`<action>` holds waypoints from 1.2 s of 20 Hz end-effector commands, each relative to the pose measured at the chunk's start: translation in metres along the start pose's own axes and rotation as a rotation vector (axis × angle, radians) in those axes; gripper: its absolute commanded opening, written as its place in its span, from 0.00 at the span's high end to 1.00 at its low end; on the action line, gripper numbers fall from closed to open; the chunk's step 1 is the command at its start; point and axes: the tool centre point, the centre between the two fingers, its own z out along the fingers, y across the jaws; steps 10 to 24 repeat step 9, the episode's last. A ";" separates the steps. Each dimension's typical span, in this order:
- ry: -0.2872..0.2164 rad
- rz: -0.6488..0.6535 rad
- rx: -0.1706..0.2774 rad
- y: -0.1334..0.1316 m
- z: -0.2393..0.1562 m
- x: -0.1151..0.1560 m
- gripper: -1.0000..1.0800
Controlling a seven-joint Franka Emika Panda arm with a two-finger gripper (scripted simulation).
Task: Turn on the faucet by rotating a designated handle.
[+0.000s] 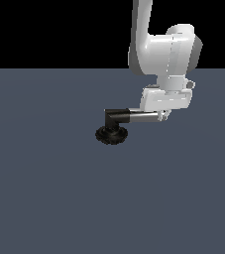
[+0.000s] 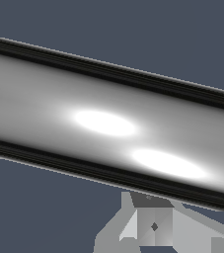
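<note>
The faucet [image 1: 112,130] stood on the flat grey counter [image 1: 44,188], a little above the middle of the exterior view. Its black ridged round base [image 1: 111,134] rested on the surface, and a short black elbow stem [image 1: 116,115] rose from it and turned toward three o'clock. From that elbow the handle [image 1: 144,117], a shiny chrome straight bar, ran level toward three o'clock, its far end hidden among the white parts of the hand [image 1: 164,115].

The white arm [image 1: 156,47] came down from twelve o'clock, and the hand sat directly over the outer end of the handle, at about two o'clock from the base. Whether its fingers were spread or pressed against the bar could not be told in that view.

In the wrist view the handle [image 2: 108,123] filled most of the frame as a broad bright cylinder with two white glints, very close to the camera. A pale grey part of the hand [image 2: 155,227] showed just beyond the bar's edge, but its grip could not be judged there either.
</note>
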 end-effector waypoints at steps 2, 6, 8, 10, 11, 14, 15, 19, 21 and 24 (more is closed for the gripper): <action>0.005 0.008 -0.009 0.014 -0.001 0.006 1.00; 0.006 0.010 -0.009 0.021 -0.002 0.013 1.00; 0.006 0.010 -0.010 0.025 -0.002 0.016 1.00; 0.006 0.010 -0.010 0.025 -0.002 0.016 1.00; 0.006 0.010 -0.010 0.025 -0.002 0.016 1.00; 0.006 0.010 -0.010 0.025 -0.002 0.016 1.00; 0.006 0.010 -0.010 0.025 -0.002 0.016 1.00; 0.006 0.010 -0.010 0.025 -0.002 0.016 1.00; 0.006 0.010 -0.010 0.025 -0.002 0.016 1.00; 0.006 0.010 -0.010 0.025 -0.002 0.016 1.00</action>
